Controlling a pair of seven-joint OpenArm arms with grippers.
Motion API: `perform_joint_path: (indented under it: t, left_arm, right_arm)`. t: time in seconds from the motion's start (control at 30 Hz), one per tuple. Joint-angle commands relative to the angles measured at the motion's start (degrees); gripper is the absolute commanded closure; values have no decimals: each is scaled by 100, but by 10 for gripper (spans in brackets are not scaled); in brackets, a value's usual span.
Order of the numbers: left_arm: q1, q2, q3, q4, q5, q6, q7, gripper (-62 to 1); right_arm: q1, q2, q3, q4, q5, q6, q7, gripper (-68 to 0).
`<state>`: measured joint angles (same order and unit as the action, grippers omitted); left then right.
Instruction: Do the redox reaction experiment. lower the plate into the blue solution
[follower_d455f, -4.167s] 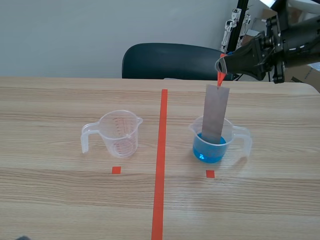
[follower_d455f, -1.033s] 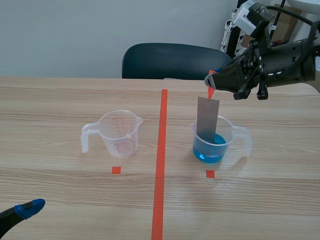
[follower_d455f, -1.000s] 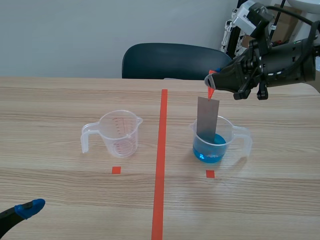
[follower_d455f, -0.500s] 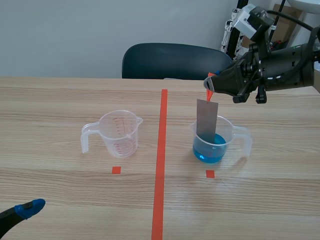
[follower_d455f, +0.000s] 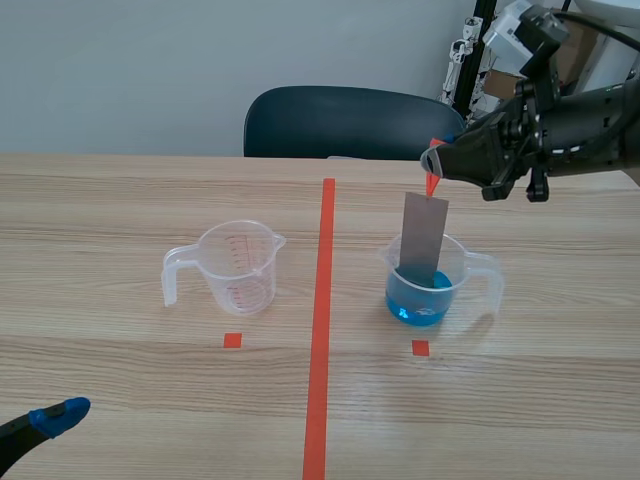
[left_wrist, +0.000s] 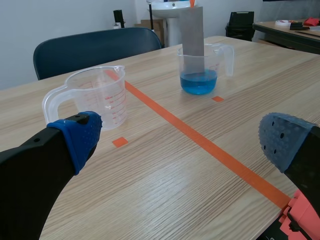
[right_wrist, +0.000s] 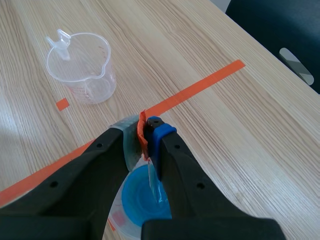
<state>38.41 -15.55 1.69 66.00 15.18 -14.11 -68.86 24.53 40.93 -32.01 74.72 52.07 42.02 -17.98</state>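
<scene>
Views differ in what they give. From the scene camera, the right gripper hangs above the far right part of the table, clamped on a small orange tab from which a grey plate hangs nearly upright, its lower part inside a clear measuring cup. The right wrist camera looks straight down the same grip: both fingers are pressed together on the tab, the plate shows only as a thin edge beneath them, and the blue solution lies directly under it. The left wrist camera adds the side-on look that neither of those offers, with the plate standing in the cup down to the level of the liquid; its lower end seems to meet the blue, though how far it dips I cannot tell. That same view shows the left gripper spread wide with nothing between its blue pads, low over the near edge of the table; the scene camera catches only one pad tip of it. The cup with the plate holds blue solution in its lower third. A second measuring cup, with red markings, stands empty across the orange-red tape line, well apart from the first. A dark chair sits behind the table.
</scene>
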Motion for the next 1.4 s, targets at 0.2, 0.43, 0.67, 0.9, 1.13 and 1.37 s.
perform_joint_path:
  t: [0.2, 0.43, 0.67, 0.9, 1.13, 1.37]
  left_arm:
    - [61, 11, -44, 125, -76, 9, -83, -623]
    - [61, 13, -44, 125, -76, 9, -83, -623]
    - [61, 13, -44, 125, -76, 9, -83, -623]
    - [61, 13, -44, 125, -76, 9, -83, -623]
    - [61, 13, -44, 125, -76, 9, -81, -623]
    - [61, 13, -44, 125, -76, 9, -81, -623]
  right_arm:
    - [-46, 83, 55, 13, 103, 70, 107, -4]
    - [-76, 83, 55, 13, 101, 70, 144, -4]
    - [-76, 83, 55, 13, 101, 70, 144, -4]
    - [-74, 83, 55, 13, 103, 70, 144, -4]
    - [-74, 81, 55, 13, 103, 70, 144, -4]
    - [-74, 81, 55, 13, 103, 70, 146, -4]
